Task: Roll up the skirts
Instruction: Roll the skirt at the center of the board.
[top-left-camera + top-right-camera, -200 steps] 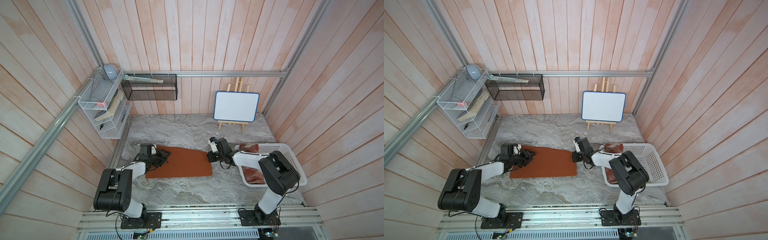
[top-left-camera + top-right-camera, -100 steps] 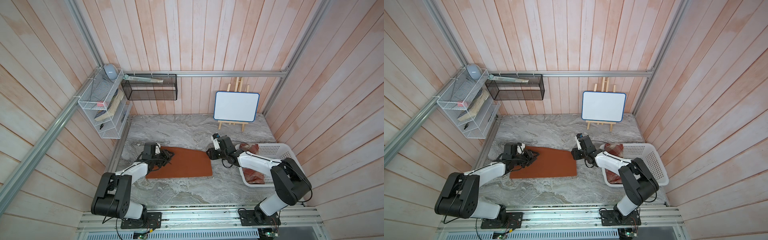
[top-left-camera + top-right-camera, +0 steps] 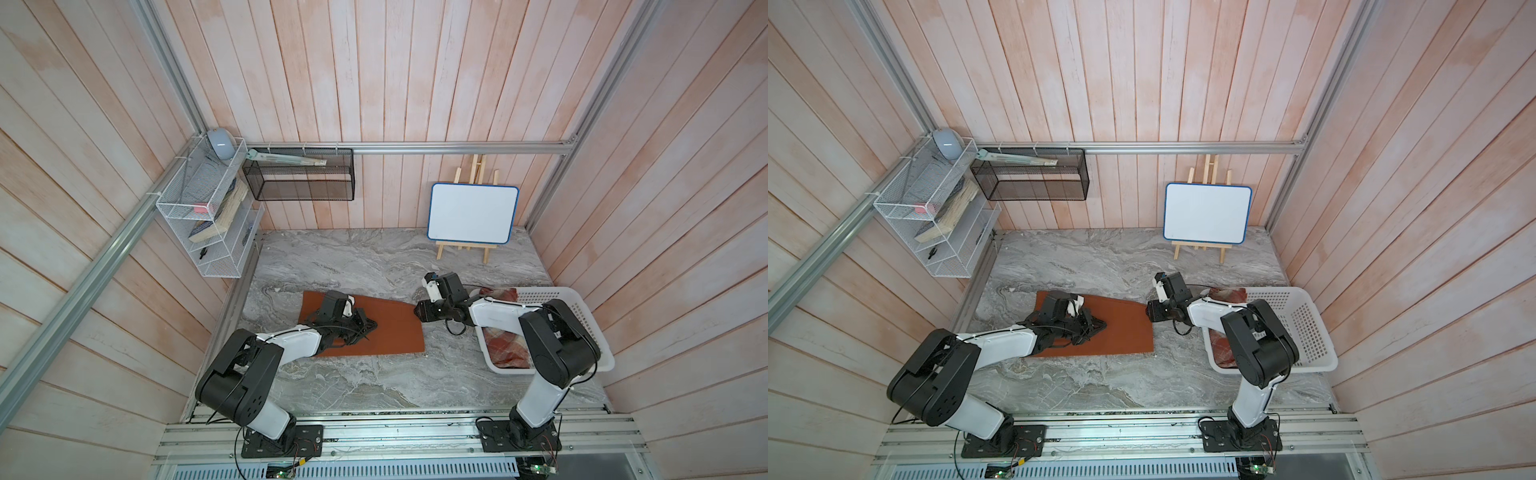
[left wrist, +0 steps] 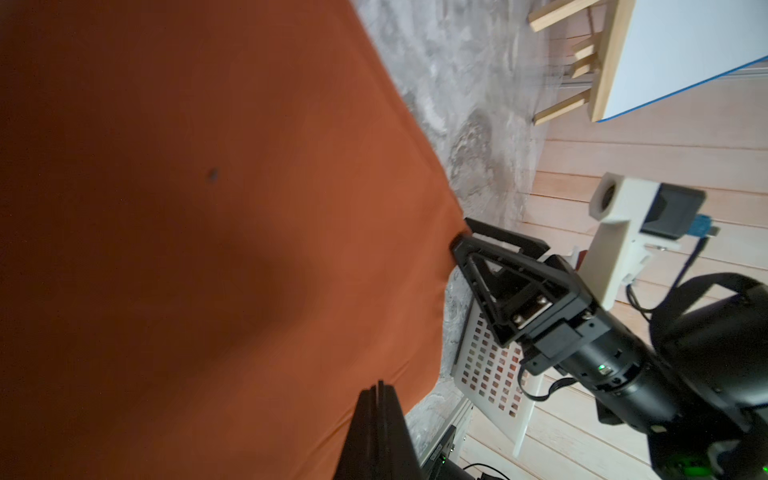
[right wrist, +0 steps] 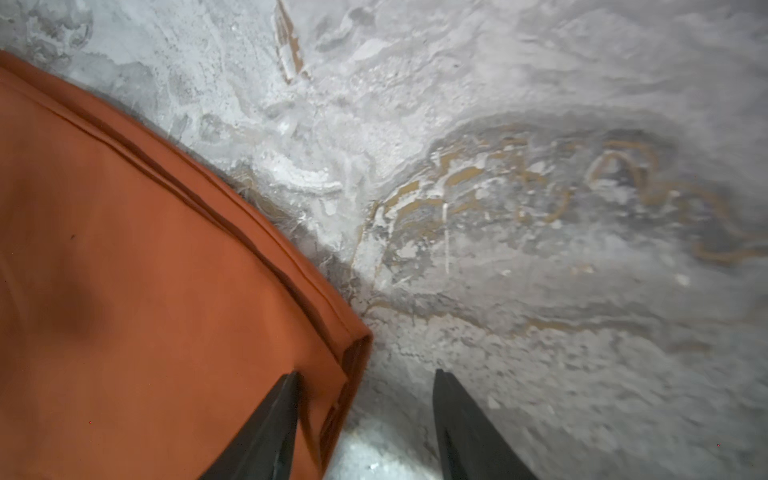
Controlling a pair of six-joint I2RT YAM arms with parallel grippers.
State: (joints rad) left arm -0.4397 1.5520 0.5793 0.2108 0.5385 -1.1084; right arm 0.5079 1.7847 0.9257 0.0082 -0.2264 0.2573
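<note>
Marbled grey tabletop (image 3: 374, 266) is enclosed by pale plank walls. On it the rust-orange skirt (image 3: 395, 332) is spread flat just beside the white basket (image 3: 536, 289), where the plaid skirt (image 3: 509, 349) is left. The corner nearest the basket has just been released: the right gripper (image 3: 419, 310) is now parted around it. The left gripper (image 3: 370, 327), brought basketward over the cloth, has been clenched; whether fabric is pinched cannot be told. Spreading seems finished, rolling not begun.

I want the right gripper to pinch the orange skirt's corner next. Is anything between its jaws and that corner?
Nothing visible does. The right gripper is open at the corner of the orange skirt, one finger over cloth, one over the table. The left gripper, shut, is farther along the skirt.
</note>
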